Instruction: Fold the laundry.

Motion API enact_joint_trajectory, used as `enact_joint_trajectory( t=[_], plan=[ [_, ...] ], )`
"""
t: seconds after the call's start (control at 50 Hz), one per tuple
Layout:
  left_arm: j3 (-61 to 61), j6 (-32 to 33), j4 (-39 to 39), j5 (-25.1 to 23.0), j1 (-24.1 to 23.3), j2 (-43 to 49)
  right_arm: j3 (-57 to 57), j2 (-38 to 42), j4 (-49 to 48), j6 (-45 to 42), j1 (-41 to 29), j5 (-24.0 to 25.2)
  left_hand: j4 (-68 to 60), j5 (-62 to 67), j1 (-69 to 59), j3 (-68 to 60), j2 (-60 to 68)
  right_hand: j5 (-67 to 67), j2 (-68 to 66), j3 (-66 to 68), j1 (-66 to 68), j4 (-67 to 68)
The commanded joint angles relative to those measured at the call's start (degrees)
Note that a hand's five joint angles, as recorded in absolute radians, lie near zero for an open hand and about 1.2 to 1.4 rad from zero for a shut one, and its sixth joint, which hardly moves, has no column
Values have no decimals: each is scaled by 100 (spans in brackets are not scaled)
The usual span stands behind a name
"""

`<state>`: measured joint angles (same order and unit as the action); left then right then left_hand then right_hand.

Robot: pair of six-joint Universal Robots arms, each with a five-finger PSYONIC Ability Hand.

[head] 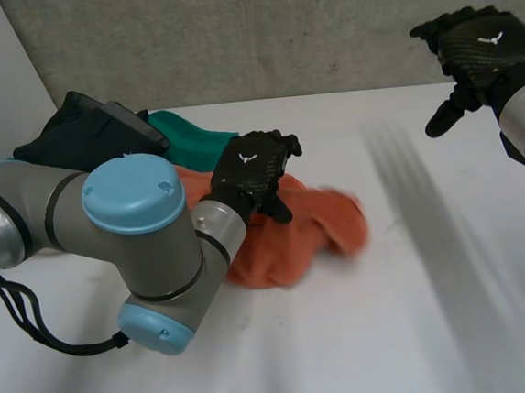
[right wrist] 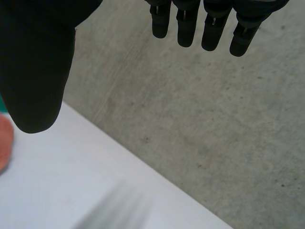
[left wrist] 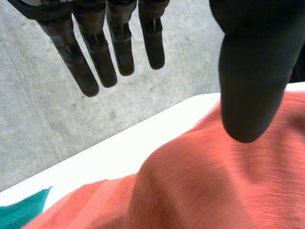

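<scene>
Head view: white table (head: 367, 334) bearing a crumpled orange cloth (head: 294, 240) near its middle, just beside a teal cloth (head: 188, 139) and a dark garment (head: 82, 134) heaped toward the far left. Left arm (head: 135, 208) bent across the near side. Left hand (head: 253, 174) over the orange cloth's top, fingers straight and apart from the thumb, gripping nothing. Right hand (head: 480, 49) raised at far right, well apart from the cloth, fingers relaxed, empty.

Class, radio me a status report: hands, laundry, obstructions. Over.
Left hand open over the orange cloth. Right hand open, raised aside. Cloth crumpled, unfolded. Green cloth and dark garment heaped beside it.
</scene>
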<state>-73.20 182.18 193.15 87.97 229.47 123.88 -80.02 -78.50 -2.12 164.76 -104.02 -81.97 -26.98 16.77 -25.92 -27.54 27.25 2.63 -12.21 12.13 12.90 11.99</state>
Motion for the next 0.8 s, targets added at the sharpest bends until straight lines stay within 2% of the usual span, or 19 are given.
enact_joint_trajectory(
  t=[0.02, 0.12, 0.2, 0.3, 0.38, 0.48, 0.62, 0.7, 0.76, 0.78, 0.8],
  plan=[
    [-484, 213, -339, -17, 334, -1075, 188, 528, 659, -1076, -13, 313, 95, -74, -10, 151, -122, -263, 221, -213, -290, -199],
    [-818, 625, -383, -35, 738, -1559, 224, 616, 1283, -1587, -66, 392, 62, -41, -44, 118, -88, -263, 221, -213, -290, -199],
    [-898, 1021, -410, -35, 1020, -1551, 224, 756, 1644, -1684, -84, 384, 62, -41, -44, 118, -88, -263, 221, -213, -290, -199],
    [-933, 1645, -471, -52, 1345, -1227, 75, 915, 1786, -1386, -233, 401, 79, -57, -27, 135, -105, -263, 221, -213, -290, -199],
    [-854, 2146, -471, -201, 1556, -831, -206, 1003, 1724, -631, -637, 428, 112, -91, 6, 168, -139, -263, 221, -213, -290, -199],
    [-644, 2541, -445, -807, 1662, -278, -715, 1082, 1207, 161, -945, 401, 179, -158, 73, 235, -206, -263, 221, -213, -290, -199],
    [-152, 2788, -410, -958, 1662, 434, -1226, 1284, -66, 355, -1261, 200, 146, -125, 40, 202, -173, -263, 221, -213, -290, -199],
    [235, 3069, -401, -940, 1662, 891, -1200, 1651, -446, 302, -1358, -90, -323, 345, -429, -267, 297, 180, -222, 231, 153, 244],
    [516, 3350, -418, -931, 1662, 1217, -1121, 1872, -473, 285, -1393, -223, -1382, 1403, -1488, -1326, 1355, 1070, -1112, 1121, 1043, 1134],
    [578, 3420, -427, -931, 1662, 1270, -1068, 1969, -525, 285, -1437, -310, -1701, 1722, -1807, -1645, 1675, 1840, -1882, 1891, 1813, 1904],
    [648, 3534, -436, -922, 1645, 1331, -1033, 1987, -543, 276, -1446, -345, -2853, 2875, -2959, -2798, 2827, 2464, -2506, 2514, 2437, 2528]
  ],
)
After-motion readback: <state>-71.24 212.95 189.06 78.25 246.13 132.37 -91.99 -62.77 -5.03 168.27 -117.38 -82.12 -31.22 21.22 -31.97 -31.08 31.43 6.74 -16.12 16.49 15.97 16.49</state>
